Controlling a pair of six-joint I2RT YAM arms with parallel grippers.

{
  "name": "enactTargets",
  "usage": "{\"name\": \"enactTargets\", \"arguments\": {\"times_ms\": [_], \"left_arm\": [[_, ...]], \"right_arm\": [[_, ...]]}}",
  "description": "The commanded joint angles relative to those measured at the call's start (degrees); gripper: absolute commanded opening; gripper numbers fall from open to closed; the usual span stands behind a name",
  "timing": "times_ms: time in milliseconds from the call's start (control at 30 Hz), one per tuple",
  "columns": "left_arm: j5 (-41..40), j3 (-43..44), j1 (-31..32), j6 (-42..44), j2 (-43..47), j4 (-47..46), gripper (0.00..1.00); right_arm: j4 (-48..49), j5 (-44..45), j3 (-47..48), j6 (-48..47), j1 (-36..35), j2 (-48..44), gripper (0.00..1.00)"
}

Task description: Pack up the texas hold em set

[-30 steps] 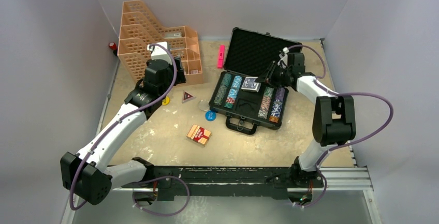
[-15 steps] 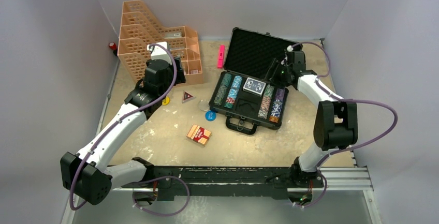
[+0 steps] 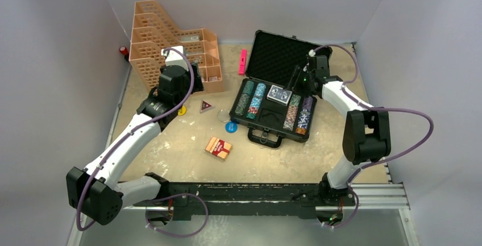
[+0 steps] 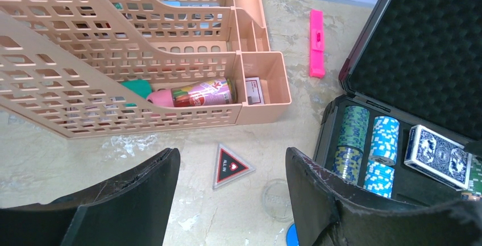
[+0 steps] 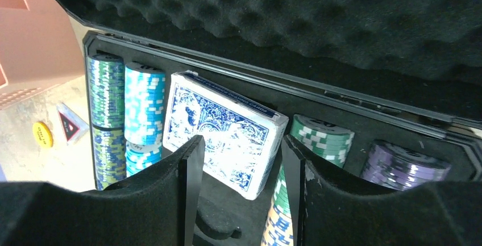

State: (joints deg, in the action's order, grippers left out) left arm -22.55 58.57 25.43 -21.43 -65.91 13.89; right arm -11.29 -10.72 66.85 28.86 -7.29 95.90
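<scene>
The black poker case (image 3: 293,135) stands open at centre right, its foam lid (image 3: 278,58) raised, with rows of chips (image 3: 250,99) inside. A blue card deck (image 3: 279,94) lies tilted in the case's middle slot, and it also shows in the right wrist view (image 5: 227,126). My right gripper (image 3: 296,81) is open and empty just behind the deck (image 5: 241,144). A striped box with a red label lies on the table. An "ALL IN" triangle (image 3: 206,106), a clear disc (image 3: 223,116), a blue disc (image 3: 231,126) and a yellow disc (image 3: 182,110) lie left of the case. My left gripper (image 4: 230,161) is open above the triangle (image 4: 230,169).
An orange mesh organizer (image 3: 170,44) stands at the back left, holding a pink can (image 4: 196,94). A pink marker (image 3: 242,61) lies between the organizer and the case lid. A small red object (image 3: 123,50) sits by the left wall.
My right gripper has let go of the blue deck, which now lies in the case, and has drawn back toward the lid. The left arm has not moved.
</scene>
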Motion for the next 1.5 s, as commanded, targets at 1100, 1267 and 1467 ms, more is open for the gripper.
{"name": "enactTargets", "arguments": {"times_ms": [1100, 1267, 1467], "left_arm": [[-1.01, -0.55, -0.45, 0.65, 2.38, -1.59, 0.67], [-0.85, -0.49, -0.47, 0.60, 2.28, -1.65, 0.67], [-0.86, -0.62, -0.47, 0.61, 2.45, -1.59, 0.67]], "right_arm": [[-6.86, 23.89, 15.44, -5.57, -17.00, 7.44, 0.66], [-7.67, 25.15, 18.15, -5.38, -19.47, 10.80, 0.67], [-9.16, 28.18, 18.32, -3.82, -20.22, 12.26, 0.60]]}}
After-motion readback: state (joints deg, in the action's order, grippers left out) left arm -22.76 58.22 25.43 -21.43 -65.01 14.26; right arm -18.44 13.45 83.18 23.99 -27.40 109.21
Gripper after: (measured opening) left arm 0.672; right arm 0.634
